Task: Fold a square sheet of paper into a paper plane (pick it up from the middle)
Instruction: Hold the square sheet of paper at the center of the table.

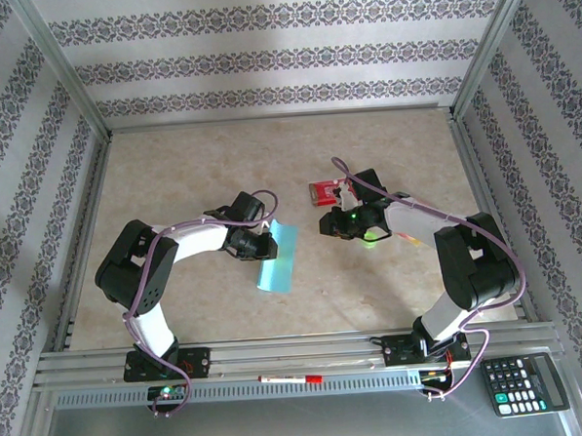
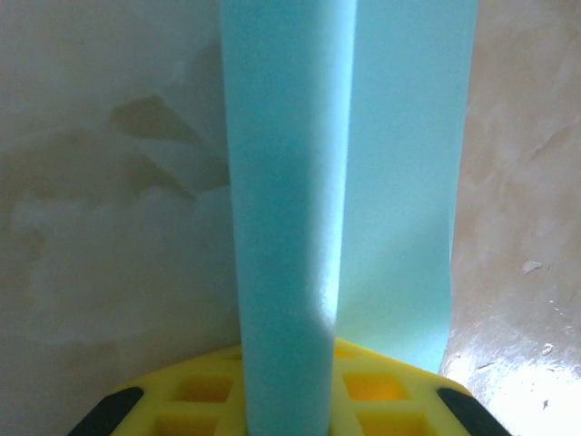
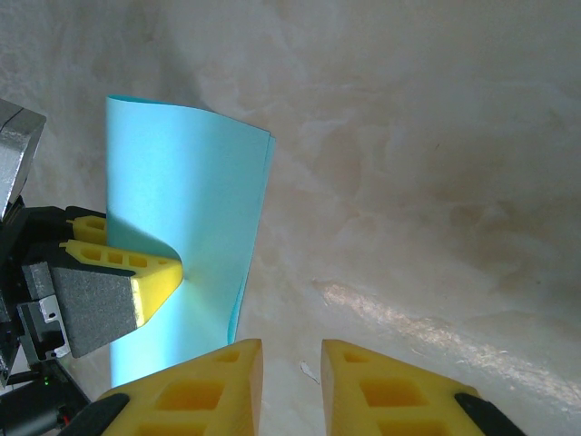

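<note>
The square sheet of paper (image 1: 279, 259) is light blue and bent over on itself, standing off the table left of centre. My left gripper (image 1: 261, 242) is shut on the sheet's left side. In the left wrist view the sheet (image 2: 290, 182) rises as a curved band from between the yellow fingers (image 2: 191, 392). In the right wrist view the sheet (image 3: 182, 173) shows with the left gripper's yellow finger (image 3: 150, 272) pressed into it. My right gripper (image 1: 328, 224) hovers just right of the sheet; its jaws (image 3: 290, 381) stand slightly apart with only bare table between them.
A red packet (image 1: 326, 190) lies behind the right gripper. A small green ring (image 1: 370, 238) sits under the right wrist. A pen (image 1: 290, 378) rests on the front rail and a calculator (image 1: 524, 383) at the near right. Metal frame posts border the marbled table (image 1: 191, 174).
</note>
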Action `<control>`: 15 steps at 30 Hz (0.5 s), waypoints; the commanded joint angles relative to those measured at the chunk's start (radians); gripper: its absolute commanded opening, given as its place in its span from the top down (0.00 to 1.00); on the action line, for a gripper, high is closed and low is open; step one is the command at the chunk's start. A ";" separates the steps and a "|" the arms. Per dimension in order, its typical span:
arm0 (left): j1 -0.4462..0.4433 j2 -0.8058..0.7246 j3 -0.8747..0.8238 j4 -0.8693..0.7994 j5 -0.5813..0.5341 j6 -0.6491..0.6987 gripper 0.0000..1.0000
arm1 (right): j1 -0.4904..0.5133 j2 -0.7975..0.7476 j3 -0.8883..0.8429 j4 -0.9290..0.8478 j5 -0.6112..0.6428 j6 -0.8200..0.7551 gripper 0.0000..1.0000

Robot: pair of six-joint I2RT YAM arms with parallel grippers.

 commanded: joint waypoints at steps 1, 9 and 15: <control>-0.002 0.084 -0.067 -0.128 -0.182 0.001 0.81 | -0.010 0.014 0.018 -0.011 -0.019 -0.008 0.76; -0.002 0.087 -0.059 -0.143 -0.175 0.022 0.79 | -0.008 0.017 0.018 -0.013 -0.017 -0.011 0.76; -0.001 0.079 -0.042 -0.173 -0.179 0.042 0.77 | -0.009 0.019 0.026 -0.016 -0.020 -0.013 0.76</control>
